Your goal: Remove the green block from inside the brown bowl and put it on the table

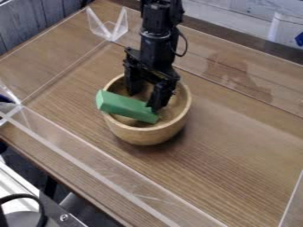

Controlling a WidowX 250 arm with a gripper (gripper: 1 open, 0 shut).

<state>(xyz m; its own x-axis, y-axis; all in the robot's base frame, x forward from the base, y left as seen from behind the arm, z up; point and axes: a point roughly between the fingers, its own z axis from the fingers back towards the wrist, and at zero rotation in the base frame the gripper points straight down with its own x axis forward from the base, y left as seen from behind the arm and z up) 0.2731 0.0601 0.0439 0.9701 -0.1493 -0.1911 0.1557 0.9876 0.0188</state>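
The brown bowl [144, 135] stands on the table [231, 155], left of centre. The green block [123, 105] lies tilted in it, its left end resting up on the bowl's left rim. My gripper [153, 95] points almost straight down into the bowl and is open. Its dark fingers [138, 89] stand just behind the block's right end. I cannot tell whether they touch the block, and the bowl's floor under the gripper is hidden.
Clear acrylic walls edge the table, one along the front left [71, 151] and one at the back left [109, 28]. A white object [289, 27] shows at the top right corner, beyond the table.
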